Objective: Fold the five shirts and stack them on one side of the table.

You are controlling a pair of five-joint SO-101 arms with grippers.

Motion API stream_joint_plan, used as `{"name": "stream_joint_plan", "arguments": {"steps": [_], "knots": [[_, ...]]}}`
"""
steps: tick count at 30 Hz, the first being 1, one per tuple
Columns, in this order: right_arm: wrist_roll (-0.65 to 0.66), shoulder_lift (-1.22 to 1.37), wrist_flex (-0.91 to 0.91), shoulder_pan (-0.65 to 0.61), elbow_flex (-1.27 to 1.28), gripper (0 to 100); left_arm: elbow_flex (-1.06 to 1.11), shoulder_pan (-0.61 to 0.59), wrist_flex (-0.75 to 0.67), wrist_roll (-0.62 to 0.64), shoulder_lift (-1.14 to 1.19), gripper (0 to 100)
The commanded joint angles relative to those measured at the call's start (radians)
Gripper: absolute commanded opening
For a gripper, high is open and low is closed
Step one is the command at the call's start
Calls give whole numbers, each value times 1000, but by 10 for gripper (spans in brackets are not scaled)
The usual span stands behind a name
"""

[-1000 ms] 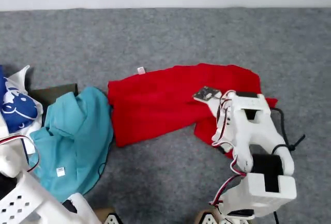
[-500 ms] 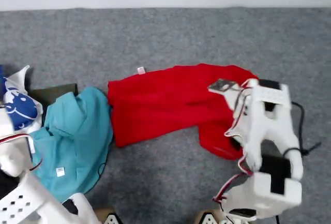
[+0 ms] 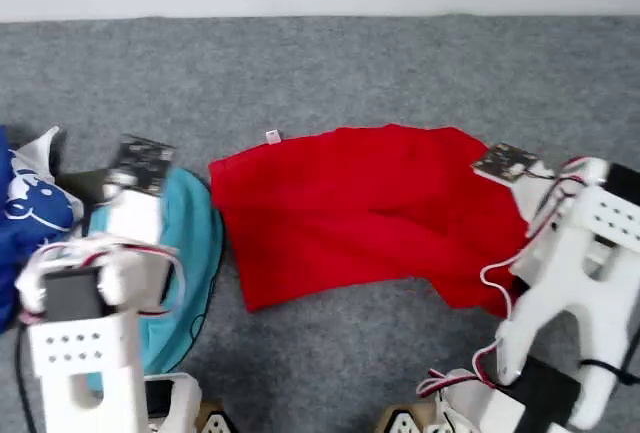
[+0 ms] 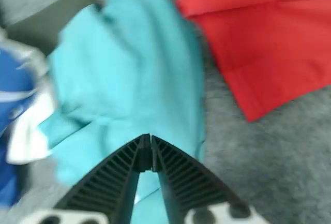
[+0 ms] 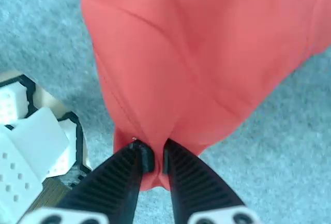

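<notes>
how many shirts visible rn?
4: red shirt mid-table, pinched by right gripper; teal shirt left of it; blue-and-white shirt at left edge; dark green shirt under the teal one. More may be hidden.

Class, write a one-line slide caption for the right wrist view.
Right pincer shut on an edge of the red shirt, with the grey table beneath.

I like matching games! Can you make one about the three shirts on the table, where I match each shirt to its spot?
Shirts:
1. red shirt
2. teal shirt
3. blue shirt

Spots:
A. below the left gripper
B. farthest left in the high view
C. pinched by the right gripper

Pairs: 1-C, 2-A, 3-B
</notes>
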Motion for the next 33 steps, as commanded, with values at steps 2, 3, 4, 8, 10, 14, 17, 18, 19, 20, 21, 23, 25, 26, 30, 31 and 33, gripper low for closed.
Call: {"name": "stream_joint_plan", "arguments": {"steps": [2, 3, 4, 8, 10, 14, 17, 18, 19, 20, 21, 23, 25, 26, 30, 31, 33], "knots": [[41, -50, 12, 94, -52, 10, 21, 137, -101, 18, 190, 6], [41, -48, 12, 104, -52, 10, 12, 157, -121, 17, 253, 6], [41, -47, 12, 110, -51, 10, -1, 176, -143, 17, 315, 6], [35, -47, 12, 107, -48, 10, -67, 262, -249, 17, 565, 6], [35, -47, 12, 101, -48, 10, -119, 316, -278, 17, 683, 6], [35, -47, 12, 101, -46, 10, -228, 397, -321, 17, 899, 6], [35, -47, 16, 102, -46, 10, -312, 399, -351, 15, 1049, 6], [35, -50, 19, 102, -46, 10, -343, 394, -359, 15, 1097, 6], [35, -53, 21, 102, -46, 10, -374, 382, -361, 15, 1135, 6], [35, -54, 21, 102, -46, 10, -412, 370, -362, 14, 1177, 6], [35, -56, 21, 102, -46, 10, -453, 359, -364, 14, 1217, 6], [34, -56, 21, 102, -46, 10, -538, 331, -367, 14, 1281, 6], [34, -56, 21, 102, -46, 10, -634, 301, -361, 14, 1338, 6], [34, -56, 21, 102, -46, 10, -679, 285, -359, 14, 1358, 6], [34, -56, 21, 99, -46, 10, -816, 262, -262, 14, 1396, 6], [34, -56, 21, 99, -46, 10, -832, 269, -226, 12, 1395, 6], [34, -51, 19, 97, -46, 10, -857, 293, -146, 2, 1384, 6]]}}
